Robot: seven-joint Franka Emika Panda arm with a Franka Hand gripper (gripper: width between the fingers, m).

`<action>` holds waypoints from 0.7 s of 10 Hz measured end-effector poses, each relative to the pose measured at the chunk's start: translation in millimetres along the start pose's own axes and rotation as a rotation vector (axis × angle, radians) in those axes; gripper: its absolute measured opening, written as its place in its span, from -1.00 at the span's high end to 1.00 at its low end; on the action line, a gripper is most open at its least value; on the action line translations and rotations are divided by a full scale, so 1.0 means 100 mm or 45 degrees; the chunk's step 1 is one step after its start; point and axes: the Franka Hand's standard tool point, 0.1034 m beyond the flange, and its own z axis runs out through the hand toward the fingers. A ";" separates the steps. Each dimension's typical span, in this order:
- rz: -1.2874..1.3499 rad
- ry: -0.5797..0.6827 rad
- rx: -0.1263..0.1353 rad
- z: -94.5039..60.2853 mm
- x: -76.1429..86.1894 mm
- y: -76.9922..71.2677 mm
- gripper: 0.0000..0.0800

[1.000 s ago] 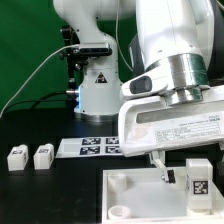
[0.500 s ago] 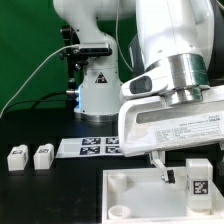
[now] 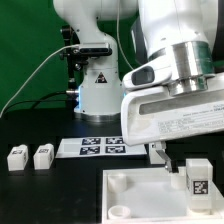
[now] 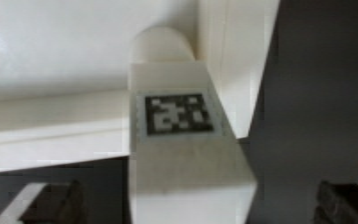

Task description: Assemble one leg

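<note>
- Jaws stand wide apart; the gripper (image 3: 178,165) holds nothing, its dark fingers (image 3: 166,170) hanging just above the tray.
- Leg (image 3: 197,176) stands upright on the tray (image 3: 130,190) near the corner at the exterior view's right, tag facing the camera, just beside the fingers; whether a finger touches it cannot be told.
- Wrist view: the leg (image 4: 179,130) fills the middle of the picture, its tag clear, with white tray surface (image 4: 51,110) behind it and dark table to the side.
- Surface: black table (image 3: 40,195). The marker board (image 3: 95,147) lies flat behind the tray, partly hidden by the gripper body.
- Two more legs (image 3: 30,156) lie side by side at the exterior view's left, well apart from the tray.
- Room: white robot base (image 3: 95,95) behind the marker board, with a cable (image 3: 30,85) running off to the exterior view's left; dark backdrop.
- Arm pose: wrist (image 3: 180,65) reaches down from the top at the exterior view's right, gripper body tilted slightly, fingers pointing downward over the tray.
</note>
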 end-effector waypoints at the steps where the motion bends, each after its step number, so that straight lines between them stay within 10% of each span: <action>1: 0.009 0.010 -0.003 -0.02 0.06 0.04 -0.62; 5: 0.040 -0.459 0.024 -0.03 0.02 0.03 -0.62; 7: 0.040 -0.444 0.023 -0.01 0.04 0.03 -0.62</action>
